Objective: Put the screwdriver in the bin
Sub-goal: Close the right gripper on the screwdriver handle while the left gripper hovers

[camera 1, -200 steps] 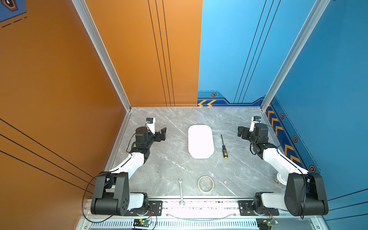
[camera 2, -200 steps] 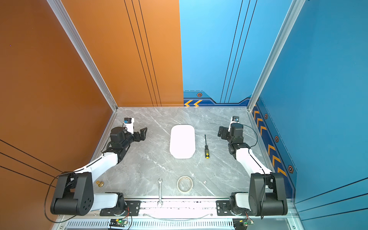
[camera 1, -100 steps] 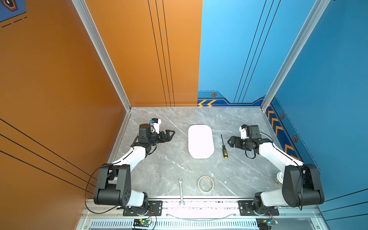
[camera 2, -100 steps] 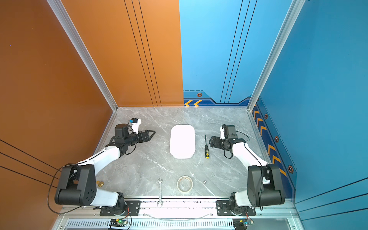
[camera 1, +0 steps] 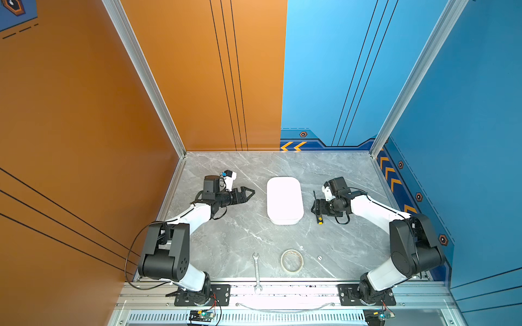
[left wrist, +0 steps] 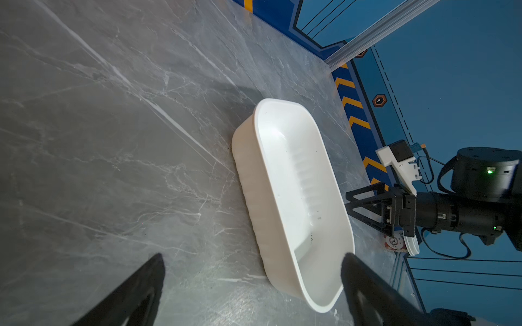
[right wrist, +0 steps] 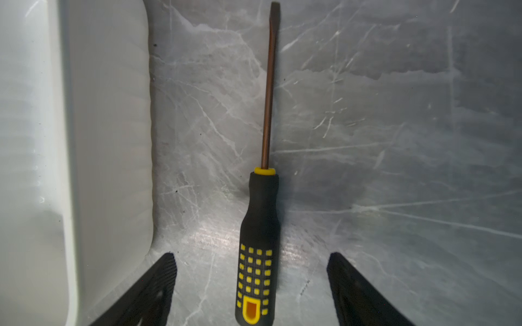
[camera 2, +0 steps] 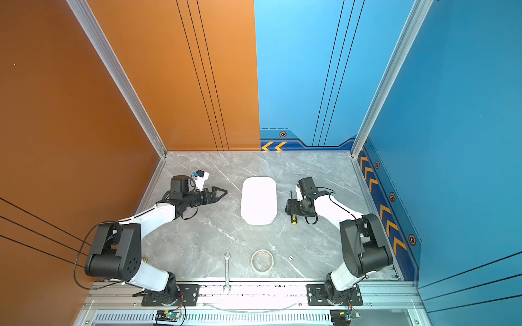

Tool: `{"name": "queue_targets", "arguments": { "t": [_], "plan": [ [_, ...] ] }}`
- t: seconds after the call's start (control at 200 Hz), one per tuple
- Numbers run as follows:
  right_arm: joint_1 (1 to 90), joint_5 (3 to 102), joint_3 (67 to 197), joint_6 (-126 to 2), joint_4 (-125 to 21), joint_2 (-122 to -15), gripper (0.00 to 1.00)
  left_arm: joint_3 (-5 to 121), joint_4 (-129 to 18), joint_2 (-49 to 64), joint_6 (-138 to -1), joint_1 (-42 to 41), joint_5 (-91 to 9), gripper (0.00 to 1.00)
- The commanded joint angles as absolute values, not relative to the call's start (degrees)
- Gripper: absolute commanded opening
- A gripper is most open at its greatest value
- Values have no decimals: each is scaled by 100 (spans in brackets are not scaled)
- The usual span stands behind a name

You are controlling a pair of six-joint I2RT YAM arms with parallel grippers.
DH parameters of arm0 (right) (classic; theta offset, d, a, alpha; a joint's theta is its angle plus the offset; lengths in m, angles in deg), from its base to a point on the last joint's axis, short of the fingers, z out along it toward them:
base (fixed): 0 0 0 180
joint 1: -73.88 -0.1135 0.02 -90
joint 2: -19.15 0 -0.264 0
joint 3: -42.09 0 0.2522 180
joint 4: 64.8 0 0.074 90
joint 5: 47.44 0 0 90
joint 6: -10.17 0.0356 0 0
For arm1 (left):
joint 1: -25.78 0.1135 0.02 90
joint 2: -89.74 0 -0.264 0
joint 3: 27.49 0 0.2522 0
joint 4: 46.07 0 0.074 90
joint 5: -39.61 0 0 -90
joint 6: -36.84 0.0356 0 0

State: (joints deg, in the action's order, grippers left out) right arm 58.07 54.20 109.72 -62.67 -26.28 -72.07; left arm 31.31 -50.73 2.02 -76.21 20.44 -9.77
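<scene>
Pre-grasp only. Straddling screwdriver [right wrist: 261,209] handle with right claw [right wrist: 251,255] wide open, no contact, just beside empty bin [camera 1: 284,199]. To do: close, lift, drop into bin.

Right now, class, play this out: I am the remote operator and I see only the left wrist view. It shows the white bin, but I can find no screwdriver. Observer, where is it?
Observer: The screwdriver lies flat on the table beside the bin, on the right arm's side.
Operator: Has the right tool gripped it?
Observer: No. In the right wrist view the right tool is open, and the handle lies between its fingers, touched by neither.
Operator: Is anything else on the table?
Observer: In both top views a wrench and a tape roll lie near the front edge, well apart from the bin.
</scene>
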Motion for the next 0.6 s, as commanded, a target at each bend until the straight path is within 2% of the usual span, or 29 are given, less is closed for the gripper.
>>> {"name": "queue_targets", "arguments": {
  "t": [0.0,0.195,0.596],
  "plan": [
    [5698,5142,11180,-6112,-2357,-7327,81,3286,-5346,185,-7616,1966,-819,98],
    [5576,4972,11340,-6066,-2242,-7603,73,3682,-6236,78,-7138,1851,-872,98],
    [5437,4663,11561,-6028,-1958,-7942,58,3754,-6265,-35,-7083,1704,-944,98]
  ]
}}
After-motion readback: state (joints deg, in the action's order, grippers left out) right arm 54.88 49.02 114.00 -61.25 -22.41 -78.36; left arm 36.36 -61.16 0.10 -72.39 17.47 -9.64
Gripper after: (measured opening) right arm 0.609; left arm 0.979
